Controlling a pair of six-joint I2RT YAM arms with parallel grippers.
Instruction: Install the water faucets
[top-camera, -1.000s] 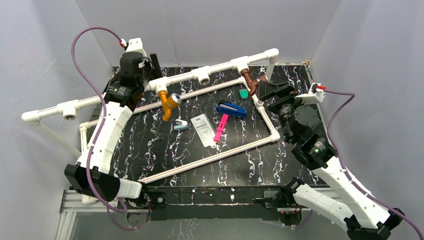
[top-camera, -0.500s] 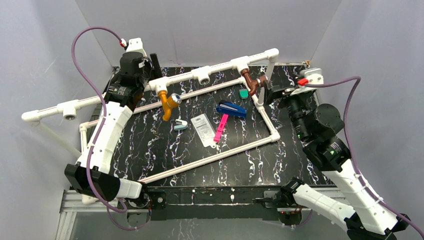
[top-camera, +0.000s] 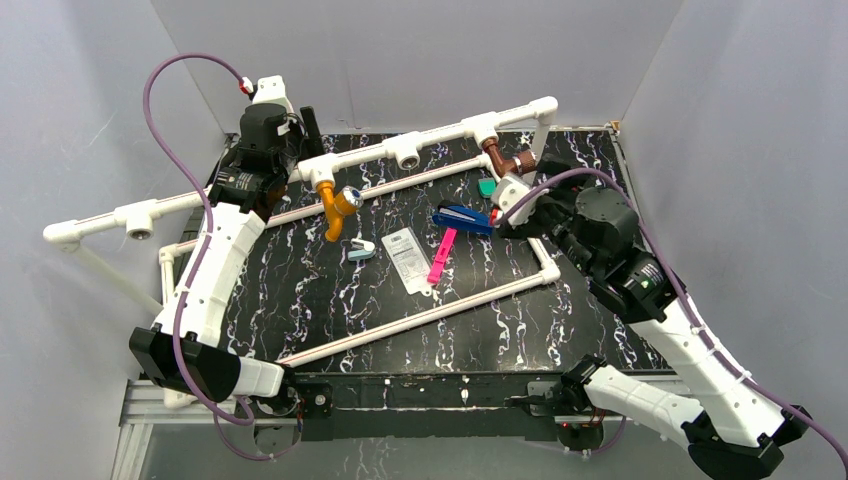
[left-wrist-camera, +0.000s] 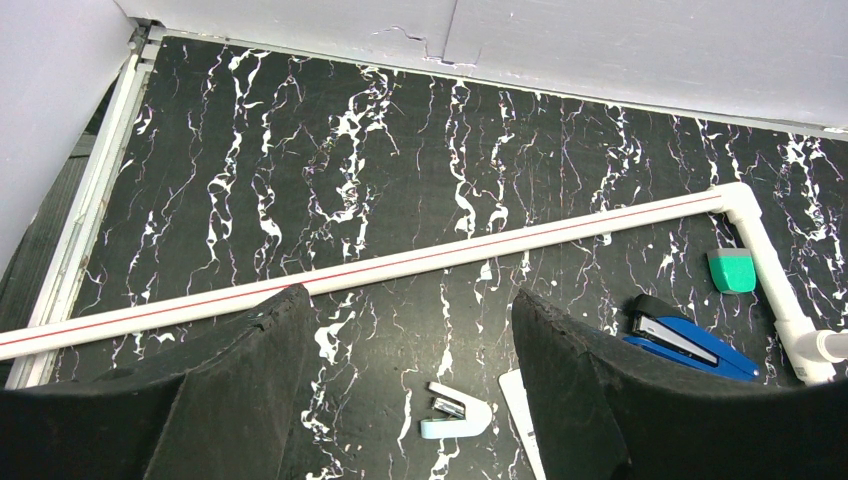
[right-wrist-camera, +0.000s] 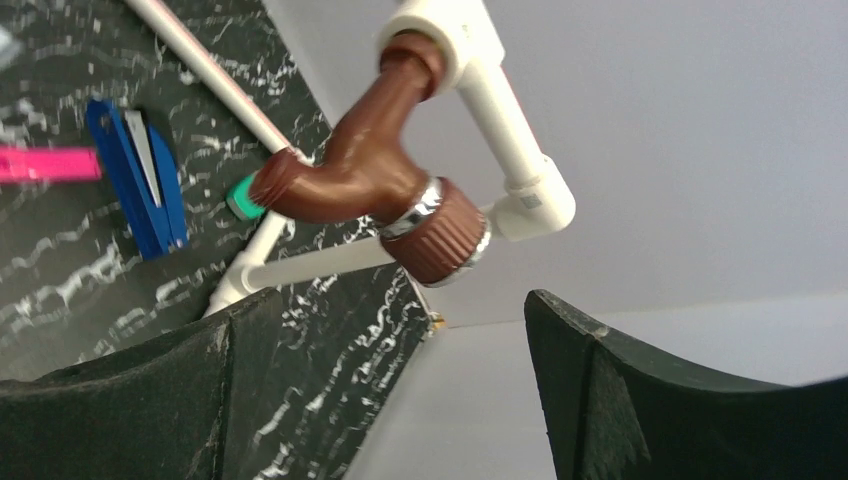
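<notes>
Worktop (top-camera: 330, 310) of black marble, closed in by grey walls at the back and on both sides, carries a flat rectangle of white pipe (top-camera: 420, 318) lying askew. Its far right corner sits well in from the right wall. A raised pipe run (top-camera: 440, 135) crosses above the far side and sticks out past the worktop's left edge.

Both faucets hang from that raised run. The orange faucet (top-camera: 335, 210) sits in a tee left of centre, spout down and silvery knob turned to the right. The brown faucet (right-wrist-camera: 365, 170) sits in the tee near the right end, and its ringed knob faces the right arm.

The right fingers (right-wrist-camera: 130, 390) stand wide apart just short of that knob, gripping nothing, with the back right corner close behind. The left fingers (left-wrist-camera: 230, 380) are also spread and hold nothing. They are up by the far left corner beside the raised run, looking down over the flat pipe.

Loose items cluster mid-worktop inside the rectangle: a blue stapler (top-camera: 462, 218), a pink clip (top-camera: 441, 255), a white card (top-camera: 406, 258), a pale staple remover (top-camera: 361, 250) and a green piece (top-camera: 487, 187). Bare marble runs between them and the near rail.
</notes>
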